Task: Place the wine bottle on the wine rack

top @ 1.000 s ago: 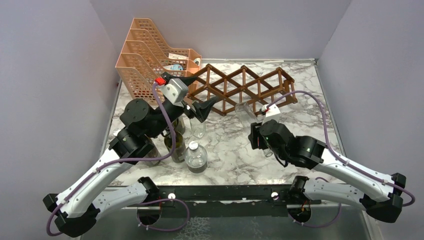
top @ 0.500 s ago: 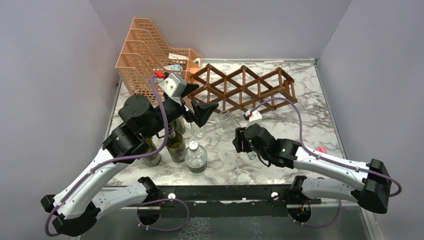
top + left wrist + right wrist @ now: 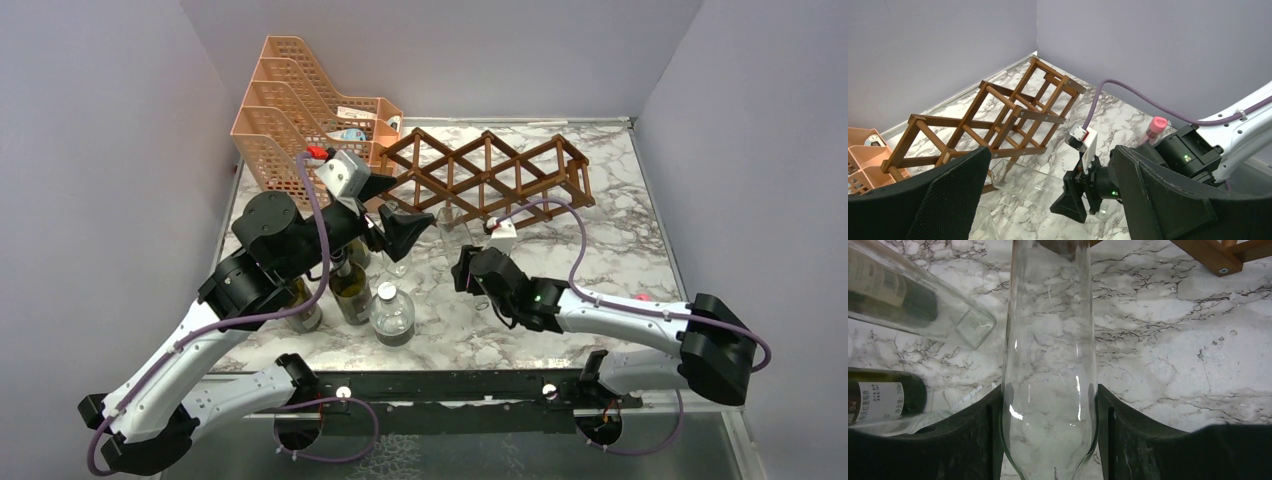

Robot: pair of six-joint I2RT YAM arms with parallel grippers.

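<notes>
A clear, empty wine bottle [image 3: 1050, 365] lies level in my right gripper [image 3: 1048, 432], whose black fingers [image 3: 973, 440] press both sides of its upper body. From above, that right gripper [image 3: 468, 272] is at mid table, and the wine bottle [image 3: 450, 232] points its base toward the reddish-brown lattice wine rack [image 3: 490, 175]. No gap of marble shows between bottle and rack. My left gripper [image 3: 395, 208] hovers open just left of the bottle, holding nothing. In the left wrist view the wine bottle [image 3: 1023, 182] lies below the wine rack [image 3: 998, 120], between the wide-apart fingers [image 3: 923, 200].
A peach perforated file tray [image 3: 290, 110] stands at the back left. Several upright bottles cluster under the left arm, among them a capped clear one [image 3: 392, 315] and a dark green one [image 3: 350, 290]. A pink-capped item [image 3: 643, 298] lies at the right. Purple walls enclose the table.
My right arm has swung left and forward, carrying the bottle toward the middle of the table. The left gripper has shifted slightly toward the table's front and stays open.
</notes>
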